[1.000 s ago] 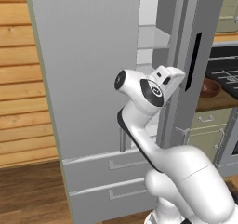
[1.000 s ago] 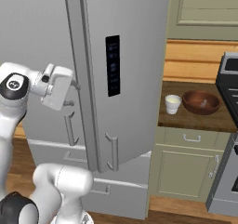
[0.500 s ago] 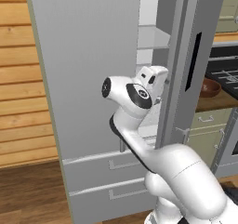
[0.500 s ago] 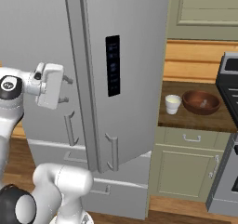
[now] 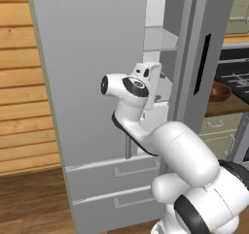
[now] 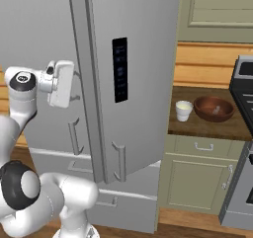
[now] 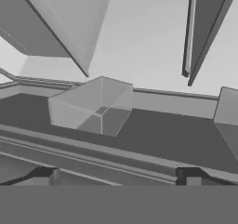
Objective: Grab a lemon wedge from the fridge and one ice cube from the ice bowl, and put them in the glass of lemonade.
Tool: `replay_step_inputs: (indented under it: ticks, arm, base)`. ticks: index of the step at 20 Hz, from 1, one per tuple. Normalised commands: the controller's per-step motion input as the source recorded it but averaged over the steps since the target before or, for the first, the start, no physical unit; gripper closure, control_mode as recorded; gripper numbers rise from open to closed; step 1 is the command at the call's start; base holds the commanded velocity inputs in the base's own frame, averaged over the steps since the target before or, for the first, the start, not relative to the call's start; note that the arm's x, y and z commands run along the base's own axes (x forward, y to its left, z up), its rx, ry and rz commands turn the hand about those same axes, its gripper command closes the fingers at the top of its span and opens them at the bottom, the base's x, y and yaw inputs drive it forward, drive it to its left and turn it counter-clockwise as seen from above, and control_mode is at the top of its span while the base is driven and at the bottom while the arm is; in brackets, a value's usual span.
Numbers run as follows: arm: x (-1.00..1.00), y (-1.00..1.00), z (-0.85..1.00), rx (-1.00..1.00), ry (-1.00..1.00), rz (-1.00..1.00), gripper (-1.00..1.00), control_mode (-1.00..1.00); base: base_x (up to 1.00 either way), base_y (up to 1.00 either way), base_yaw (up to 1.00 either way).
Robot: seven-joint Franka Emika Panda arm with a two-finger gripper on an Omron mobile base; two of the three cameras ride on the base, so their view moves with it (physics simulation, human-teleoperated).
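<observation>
The fridge (image 5: 97, 73) filled the left and centre of the left base view, its right door swung open toward the camera; in the right base view the right door, with its dark panel, crossed the centre of the frame. The arm (image 5: 180, 155) rose from the lower right of the left base view. Over the preceding second its wrist had swung leftward and turned toward the gap between the doors, which suggests a reach into the interior for the first task item. The table (image 6: 207, 126) lay at the right centre of the right base view, carrying the ice bowl (image 6: 214, 108) and, just left of it, the glass of lemonade (image 6: 184, 110). The tool (image 7: 118, 174), seen at the bottom of the hand view, had its fingers spread wide and empty, facing a grey shelf (image 7: 139, 144) and a translucent bin (image 7: 93, 107). The lemon wedge could not be made out.
</observation>
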Motion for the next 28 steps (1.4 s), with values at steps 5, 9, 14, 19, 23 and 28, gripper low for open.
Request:
replay_step_inputs:
  ticks: [5, 9, 14, 19, 23, 28]
  arm:
    - [0.05, -0.13, 0.0, -0.01, 0.02, -0.02, -1.0, -1.0]
    - [-0.01, -0.39, 0.0, 0.0, 0.02, -0.07, -1.0, -1.0]
    - [-0.02, -0.4, 0.0, 0.0, 0.03, -0.06, -1.0, -1.0]
    - [-0.15, -0.41, 0.0, 0.0, 0.01, -0.05, -1.0, -1.0]
    - [-0.57, -0.57, 0.0, 0.0, 0.0, -0.06, -1.0, -1.0]
    - [-0.68, -0.57, 0.0, 0.0, 0.0, -0.06, -1.0, -1.0]
  base:
    - [0.0, 0.0, 0.0]
    - [0.0, 0.0, 0.0]
    - [0.0, 0.0, 0.0]
    - [0.0, 0.0, 0.0]
    - [0.0, 0.0, 0.0]
    - [0.0, 0.0, 0.0]
